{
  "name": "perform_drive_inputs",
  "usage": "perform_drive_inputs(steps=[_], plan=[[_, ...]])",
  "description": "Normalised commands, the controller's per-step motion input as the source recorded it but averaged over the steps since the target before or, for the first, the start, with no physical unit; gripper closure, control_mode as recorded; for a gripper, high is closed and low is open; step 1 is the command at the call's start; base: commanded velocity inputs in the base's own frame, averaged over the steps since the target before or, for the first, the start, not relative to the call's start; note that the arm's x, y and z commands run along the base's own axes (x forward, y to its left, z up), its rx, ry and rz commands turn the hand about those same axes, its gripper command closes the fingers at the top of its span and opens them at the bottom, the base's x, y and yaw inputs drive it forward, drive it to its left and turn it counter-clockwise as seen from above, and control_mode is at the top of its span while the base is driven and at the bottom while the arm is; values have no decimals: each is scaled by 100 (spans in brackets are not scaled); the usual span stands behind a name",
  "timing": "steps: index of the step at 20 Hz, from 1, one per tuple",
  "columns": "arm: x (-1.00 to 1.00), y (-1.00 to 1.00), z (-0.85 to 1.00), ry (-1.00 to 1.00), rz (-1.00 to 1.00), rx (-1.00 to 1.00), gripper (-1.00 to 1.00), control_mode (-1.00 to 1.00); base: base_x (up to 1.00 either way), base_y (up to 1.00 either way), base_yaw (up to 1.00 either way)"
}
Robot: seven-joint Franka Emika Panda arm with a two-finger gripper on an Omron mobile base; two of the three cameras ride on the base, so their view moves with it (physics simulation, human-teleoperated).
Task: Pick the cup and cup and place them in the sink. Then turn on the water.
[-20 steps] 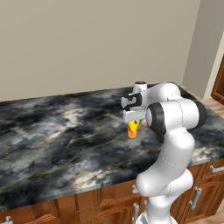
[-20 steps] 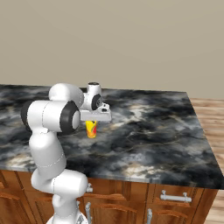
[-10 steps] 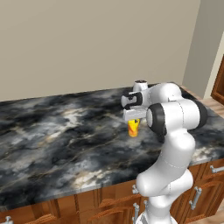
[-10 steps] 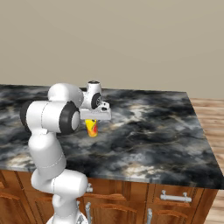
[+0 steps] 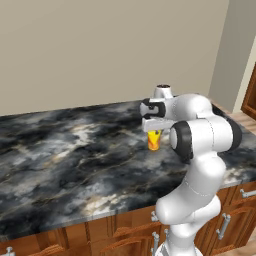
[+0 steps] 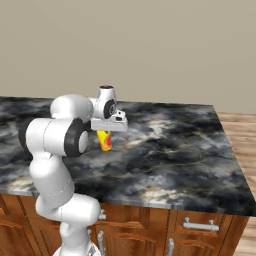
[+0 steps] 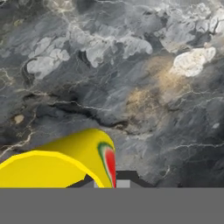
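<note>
Yellow, with an orange-red pattern on its lower part, the cup point(image 5: 154, 139) hung just under the white arm's hand, over the black-and-white marble counter point(image 5: 75, 155). The gripper point(image 5: 153, 133) pointed straight down with its jaws drawn together on the cup's rim, one finger seemingly inside the wall and the other outside (the fingers themselves were mostly hidden by the hand and the cup, so the exact pinch was hard to read). In the left base view the cup sat to the left of the arm's big elbow joint, upright and tapering toward its base, with its foot close to the counter; whether it touched the stone or hung slightly clear I could not tell. The right base view showed the same cup point(image 6: 105, 140) below the flat grey block of the hand, its gripper point(image 6: 105, 133) tucked behind that block, and the marble counter point(image 6: 175, 150) running wide to the right toward its corner. From the hand view the cup point(image 7: 61, 164) bulged up from the bottom left, its open mouth facing the camera and a green and red patch on its outer wall, with veined marble counter point(image 7: 131, 65) behind it. Wooden cabinet fronts point(image 6: 200, 230) with metal handles stood below the counter, and a plain beige wall point(image 5: 100, 50) rose behind it.
</note>
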Motion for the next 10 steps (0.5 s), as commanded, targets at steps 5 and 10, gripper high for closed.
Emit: perform_drive_inputs(steps=[5, 10], plan=[[-13, -14, 28, 0, -4, 0, 100, -100, 0, 0, 0], [-25, -12, 39, 0, -5, 0, 100, -100, 0, 0, 0]])
